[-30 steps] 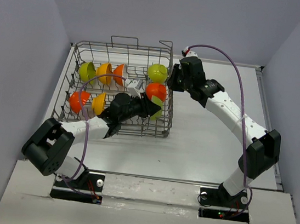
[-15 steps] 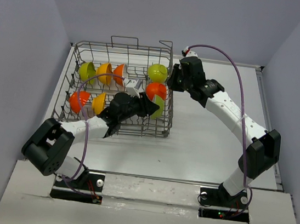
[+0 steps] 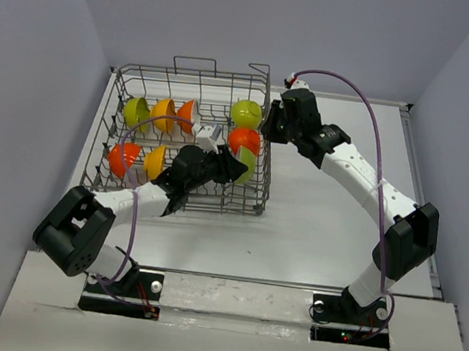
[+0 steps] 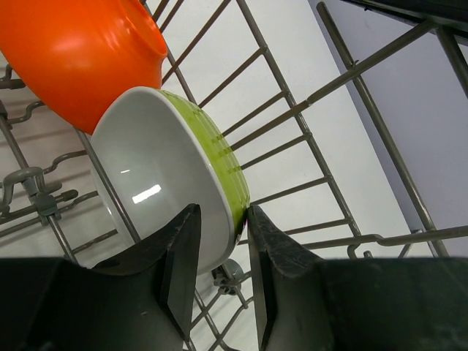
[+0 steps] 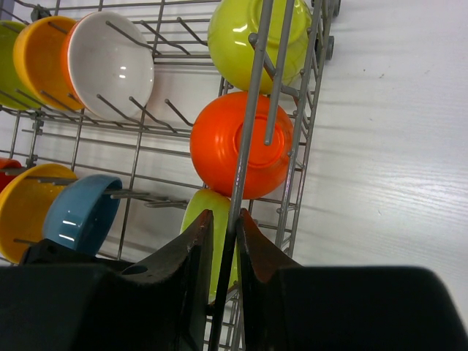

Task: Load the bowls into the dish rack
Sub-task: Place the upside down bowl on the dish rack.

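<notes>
Lime-green glossy bowl (image 4: 157, 164), white inside, stands on edge in the grey wire dish rack (image 5: 243, 142). Its rim sits between the parted jaws of the left gripper (image 4: 221, 212); whether they pinch it cannot be told. Beyond, the right gripper (image 5: 223, 216) clamps a rack side wire. Assessed: placing step; next, back the left jaws off without tipping the bowl.

Your top view looks down from high behind the near edge, far enough back to hold the whole table (image 3: 314, 229) and dish rack (image 3: 214, 197). Your left wrist view sits close inside the rack, facing its right wall. Your right wrist view peers down along that wall from just above. Both wrist views share the lime green bowl (image 4: 219, 157) and the red-orange bowl (image 5: 219, 146).
</notes>
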Robot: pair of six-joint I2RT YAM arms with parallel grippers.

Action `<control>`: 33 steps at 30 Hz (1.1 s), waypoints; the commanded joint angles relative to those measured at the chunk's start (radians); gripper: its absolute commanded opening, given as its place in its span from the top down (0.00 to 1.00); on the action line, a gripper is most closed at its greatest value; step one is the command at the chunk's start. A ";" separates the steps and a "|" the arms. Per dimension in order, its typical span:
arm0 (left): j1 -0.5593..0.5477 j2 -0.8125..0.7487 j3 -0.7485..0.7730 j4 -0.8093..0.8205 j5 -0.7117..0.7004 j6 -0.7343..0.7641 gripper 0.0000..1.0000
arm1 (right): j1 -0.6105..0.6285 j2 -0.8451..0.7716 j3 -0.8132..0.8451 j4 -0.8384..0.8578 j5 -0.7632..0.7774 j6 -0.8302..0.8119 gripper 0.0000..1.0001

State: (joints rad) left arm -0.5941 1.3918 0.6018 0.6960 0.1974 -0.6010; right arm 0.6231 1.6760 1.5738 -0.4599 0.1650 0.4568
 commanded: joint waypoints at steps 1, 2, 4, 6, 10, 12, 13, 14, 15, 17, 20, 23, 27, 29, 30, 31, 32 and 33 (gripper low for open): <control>-0.001 -0.045 0.016 -0.023 -0.055 0.035 0.60 | 0.001 0.018 0.019 0.033 0.005 -0.052 0.85; -0.001 -0.046 0.016 -0.027 -0.061 0.036 0.60 | 0.001 0.018 0.018 0.033 0.005 -0.052 0.85; -0.001 -0.054 0.015 -0.038 -0.065 0.040 0.60 | 0.001 0.019 0.018 0.033 0.005 -0.053 0.86; -0.001 -0.062 0.012 -0.046 -0.075 0.038 0.61 | 0.001 0.021 0.018 0.033 0.005 -0.053 0.87; -0.001 -0.074 0.012 -0.064 -0.085 0.041 0.61 | 0.001 0.019 0.017 0.033 0.010 -0.055 0.89; -0.001 -0.080 0.013 -0.072 -0.089 0.043 0.61 | 0.001 0.019 0.018 0.033 0.010 -0.055 0.89; -0.001 -0.082 0.013 -0.078 -0.090 0.044 0.62 | 0.001 0.019 0.018 0.033 0.010 -0.053 0.89; -0.001 -0.085 0.013 -0.082 -0.092 0.046 0.62 | 0.001 0.019 0.018 0.033 0.010 -0.053 0.89; -0.003 -0.088 0.013 -0.085 -0.093 0.047 0.62 | 0.001 0.019 0.018 0.033 0.010 -0.055 0.89; -0.003 -0.089 0.013 -0.098 -0.098 0.049 0.63 | 0.001 0.021 0.020 0.033 0.010 -0.055 0.89; -0.004 -0.091 0.013 -0.113 -0.101 0.052 0.63 | 0.001 0.022 0.022 0.032 0.008 -0.053 0.89; -0.006 -0.094 0.015 -0.130 -0.108 0.056 0.63 | 0.001 0.024 0.023 0.032 0.008 -0.053 0.89; -0.009 -0.100 0.019 -0.151 -0.118 0.066 0.64 | 0.001 0.027 0.025 0.032 0.007 -0.053 0.89; -0.010 -0.103 0.023 -0.168 -0.127 0.072 0.64 | 0.001 0.027 0.026 0.032 0.007 -0.053 0.89; -0.012 -0.106 0.024 -0.177 -0.130 0.073 0.64 | 0.001 0.027 0.026 0.030 0.005 -0.055 0.89; -0.012 -0.108 0.023 -0.181 -0.131 0.076 0.64 | 0.001 0.027 0.028 0.032 0.007 -0.053 0.89; -0.012 -0.111 0.023 -0.184 -0.136 0.079 0.63 | 0.001 0.028 0.028 0.032 0.007 -0.055 0.89; -0.012 -0.114 0.021 -0.187 -0.138 0.079 0.63 | 0.001 0.027 0.028 0.032 0.007 -0.055 0.89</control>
State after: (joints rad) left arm -0.6044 1.3056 0.6025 0.5629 0.1097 -0.5644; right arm 0.6231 1.6787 1.5757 -0.4576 0.1658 0.4568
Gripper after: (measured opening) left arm 0.370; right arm 0.224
